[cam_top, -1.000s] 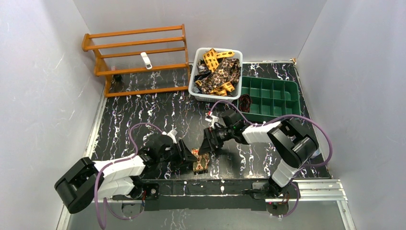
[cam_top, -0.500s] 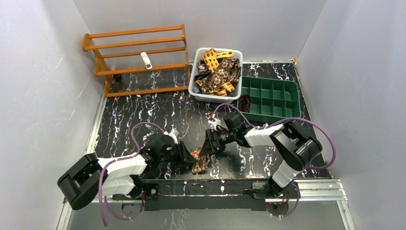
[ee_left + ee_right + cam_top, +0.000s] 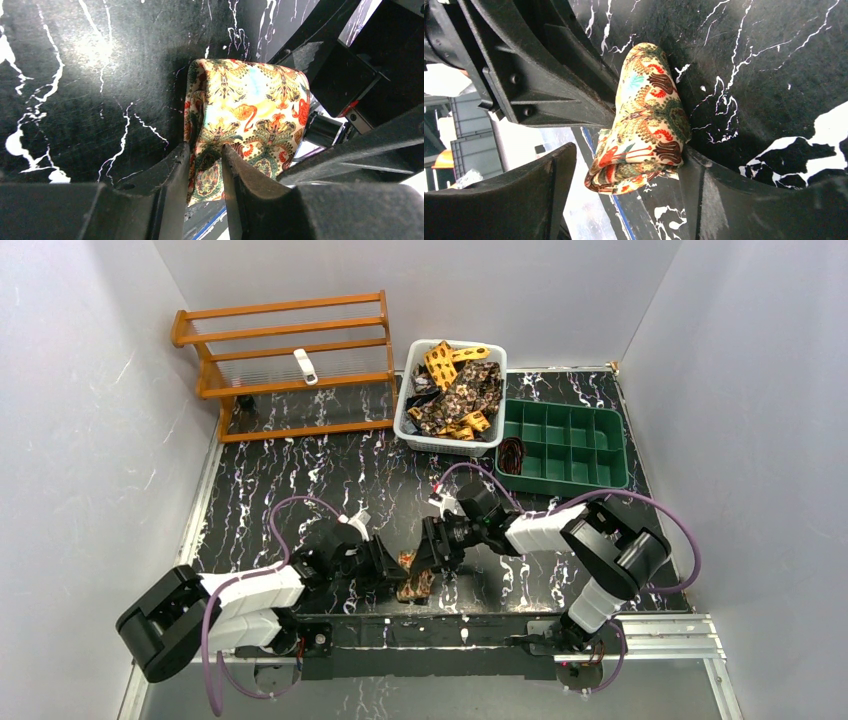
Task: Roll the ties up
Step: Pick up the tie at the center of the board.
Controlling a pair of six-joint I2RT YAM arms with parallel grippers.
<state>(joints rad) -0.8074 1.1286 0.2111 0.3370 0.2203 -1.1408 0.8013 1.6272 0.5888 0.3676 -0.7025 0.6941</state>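
A rolled tie (image 3: 416,583) in a cream, red-orange and green print lies near the table's front edge. My left gripper (image 3: 397,575) is closing on it; in the left wrist view the fingers pinch a fold of the roll (image 3: 240,120). My right gripper (image 3: 424,562) is open, its jaws wide on either side of the same roll (image 3: 646,120), one finger (image 3: 724,200) touching the roll's side. More ties (image 3: 452,390) in brown and yellow prints are piled in a white basket (image 3: 404,422) at the back.
A green compartment tray (image 3: 565,445) stands at the back right with a dark coil (image 3: 511,453) in its near-left cell. A wooden rack (image 3: 285,360) stands at the back left. The table's front rail lies just below the roll.
My right gripper has moved slightly towards the table's front edge, ending around the roll. The roll has stayed in about the same place. My left arm has stayed almost still.
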